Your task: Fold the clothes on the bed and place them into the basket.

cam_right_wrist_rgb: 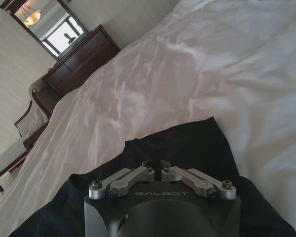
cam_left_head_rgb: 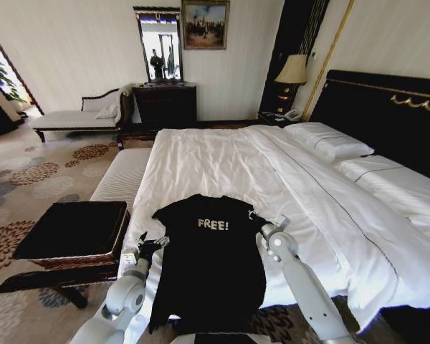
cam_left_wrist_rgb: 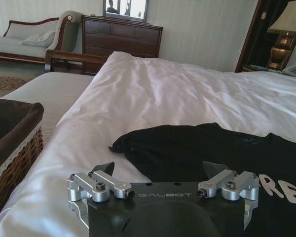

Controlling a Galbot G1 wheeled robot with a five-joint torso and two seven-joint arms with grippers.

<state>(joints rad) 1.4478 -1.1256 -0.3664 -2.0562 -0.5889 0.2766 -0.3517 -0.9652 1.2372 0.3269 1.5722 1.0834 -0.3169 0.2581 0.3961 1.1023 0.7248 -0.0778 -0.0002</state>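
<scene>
The clothes, a black T-shirt [cam_left_head_rgb: 208, 265] with white "FREE!" lettering, lie spread flat at the foot of the bed [cam_left_head_rgb: 222, 165]. My left gripper [cam_left_head_rgb: 152, 246] hovers open beside the shirt's left sleeve [cam_left_wrist_rgb: 153, 143]. In the left wrist view the left gripper [cam_left_wrist_rgb: 160, 169] has its jaws wide apart, low over the white duvet just short of the fabric. My right gripper [cam_left_head_rgb: 261, 226] is at the shirt's right sleeve. The right gripper [cam_right_wrist_rgb: 155, 165] is shut with its tips over the black cloth [cam_right_wrist_rgb: 187, 143]; I cannot see whether cloth is pinched. The basket [cam_left_head_rgb: 72, 233] stands left of the bed.
A white-cushioned bench [cam_left_head_rgb: 122, 175] runs along the bed's left side behind the basket [cam_left_wrist_rgb: 15, 148]. Pillows [cam_left_head_rgb: 326, 140] and a black headboard [cam_left_head_rgb: 387, 107] are at the right. A dark dresser [cam_left_head_rgb: 165, 104] and a chaise [cam_left_head_rgb: 75, 118] stand by the far wall.
</scene>
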